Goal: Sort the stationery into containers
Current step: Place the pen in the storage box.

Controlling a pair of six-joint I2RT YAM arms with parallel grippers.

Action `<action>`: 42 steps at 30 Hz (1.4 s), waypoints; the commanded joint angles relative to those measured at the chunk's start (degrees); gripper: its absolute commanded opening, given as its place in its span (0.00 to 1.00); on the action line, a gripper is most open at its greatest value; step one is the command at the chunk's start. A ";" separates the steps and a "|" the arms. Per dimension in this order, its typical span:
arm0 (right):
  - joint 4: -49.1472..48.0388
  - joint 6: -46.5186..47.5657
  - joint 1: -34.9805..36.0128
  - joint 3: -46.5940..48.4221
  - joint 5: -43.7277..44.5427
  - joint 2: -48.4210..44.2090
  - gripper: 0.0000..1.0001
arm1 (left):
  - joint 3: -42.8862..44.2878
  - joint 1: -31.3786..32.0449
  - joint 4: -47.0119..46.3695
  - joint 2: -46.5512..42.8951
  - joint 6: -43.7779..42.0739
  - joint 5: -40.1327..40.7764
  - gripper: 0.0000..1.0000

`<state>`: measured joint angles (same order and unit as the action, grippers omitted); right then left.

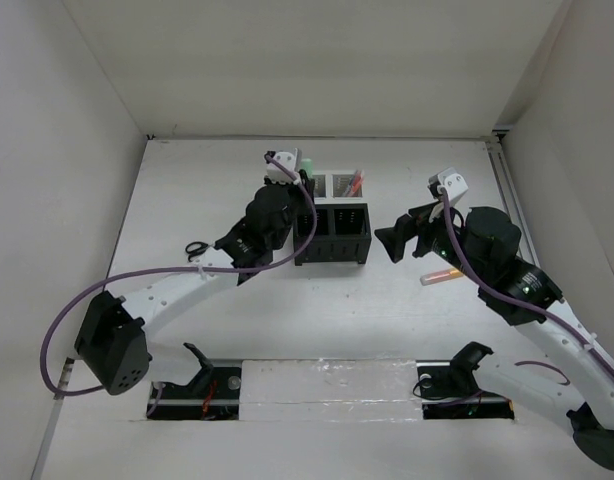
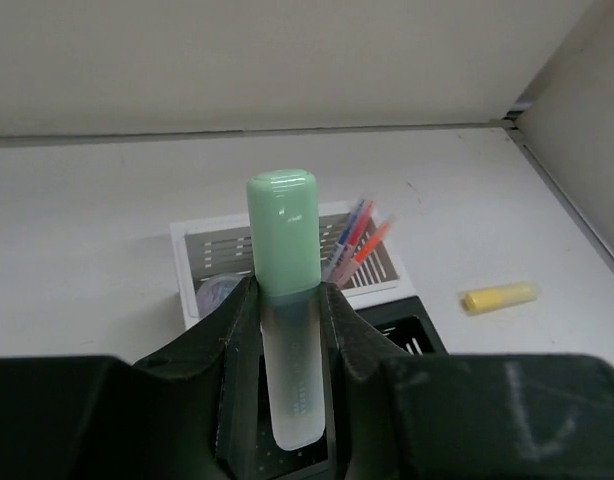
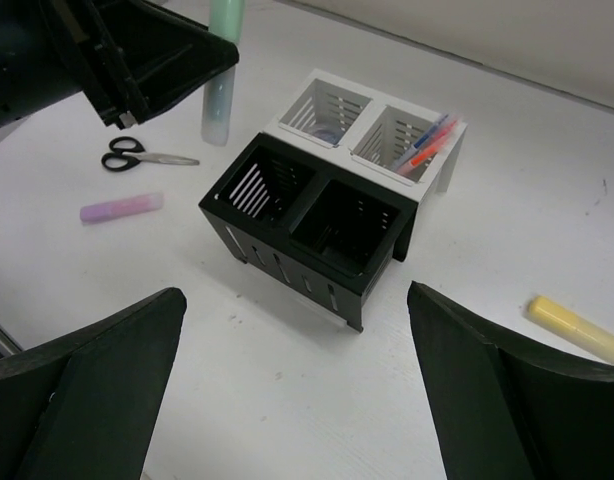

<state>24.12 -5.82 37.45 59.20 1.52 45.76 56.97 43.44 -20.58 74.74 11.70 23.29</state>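
While green highlighter (image 2: pixel 282 230) is clamped upright by left gripper (image 2: pixel 285 335), lower end is held apparently just above left black slotted bin (image 3: pixel 252 245); right gripper (image 3: pixel 295 300) is seen spread, empty.

green marker (image 2: pixel 282 230) upright over bins (image 3: pixel 287 268), scissors (image 3: pixel 127 155) flat

The left arm (image 1: pixel 172 292) and right arm (image 1: pixel 492 240) have white links, black motor housings and purple cables (image 1: pixel 47 350).

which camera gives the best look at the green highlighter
Left wrist: the green highlighter is close-up, upright, clamped in the left gripper. Top external shows only its small cap; right wrist shows its lower part, top cut off.
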 commanded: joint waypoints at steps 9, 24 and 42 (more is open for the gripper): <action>-0.12 -0.42 -0.45 0.74 1.65 -1.02 0.98 | -8.80 0.33 -20.10 2.60 -0.90 -3.16 0.00; -1.18 -1.47 -0.98 -1.54 2.17 -2.08 0.98 | -12.41 0.33 -26.79 7.70 0.69 -2.55 0.00; -1.18 -1.47 -0.98 -3.13 2.17 -3.13 0.98 | -14.17 2.70 -27.85 10.51 1.30 1.94 0.00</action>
<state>24.47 -6.94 36.77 56.29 2.85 43.31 43.09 45.95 -44.97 84.84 12.21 24.25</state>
